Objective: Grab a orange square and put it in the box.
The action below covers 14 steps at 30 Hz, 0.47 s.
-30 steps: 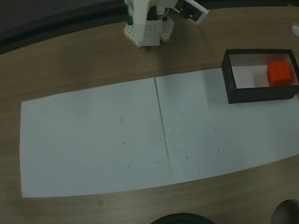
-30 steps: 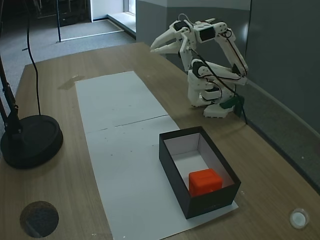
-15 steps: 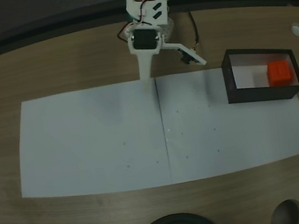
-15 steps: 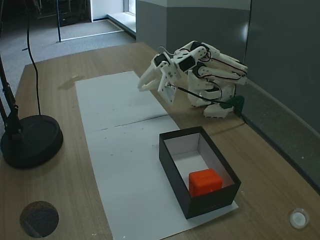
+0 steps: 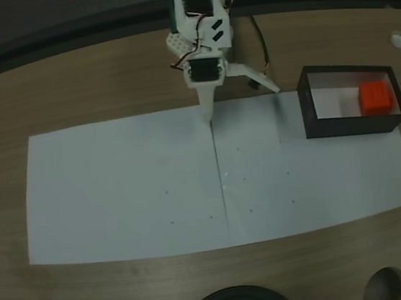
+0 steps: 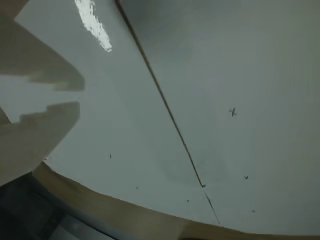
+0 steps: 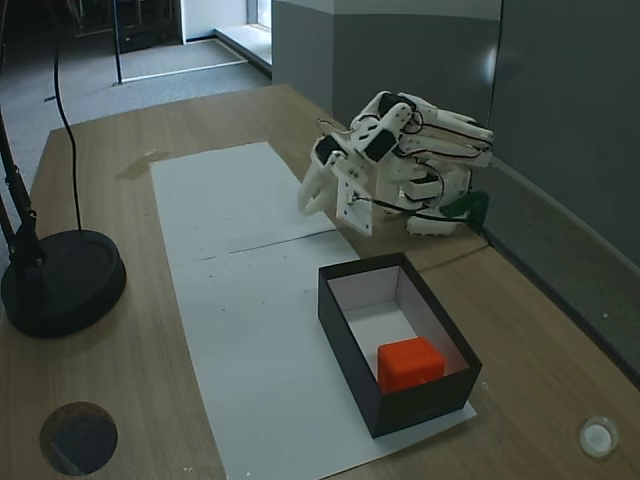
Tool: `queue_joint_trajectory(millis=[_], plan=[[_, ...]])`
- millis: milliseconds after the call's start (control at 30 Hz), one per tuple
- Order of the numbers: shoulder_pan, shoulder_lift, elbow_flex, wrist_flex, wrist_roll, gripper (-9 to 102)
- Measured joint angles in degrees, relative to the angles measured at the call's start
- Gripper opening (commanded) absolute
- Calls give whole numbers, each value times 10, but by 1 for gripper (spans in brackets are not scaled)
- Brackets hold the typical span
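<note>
The orange square [image 5: 375, 96] lies inside the box [image 5: 343, 128], against its right end in a fixed view. The other fixed view shows the orange square [image 7: 410, 362] resting on the white floor at the near end of the box [image 7: 345, 330]. My gripper [image 5: 209, 116] points down at the paper's back edge, well left of the box, with nothing in it. In a fixed view the gripper [image 7: 312, 200] hangs just above the paper. In the wrist view the gripper [image 6: 80, 96] enters from the left, its fingers a narrow gap apart over white paper.
Two white paper sheets [image 5: 118, 188] cover the wooden table, meeting at a seam [image 6: 165, 110]. A black round lamp base [image 7: 60, 280] stands at the table's near edge. A small white disc [image 5: 399, 40] and a dark round hole [image 5: 385, 287] lie near the table's corners.
The arm has unfolded from its raised pose and lowered the gripper to the paper's back edge near the seam. The orange square has stayed in the box.
</note>
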Motion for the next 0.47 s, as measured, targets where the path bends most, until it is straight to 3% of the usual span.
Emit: queue_joint_trajectory(millis=[233, 467], plan=[[1, 0, -21, 95, 0, 0], [0, 0, -26, 100, 0, 0]])
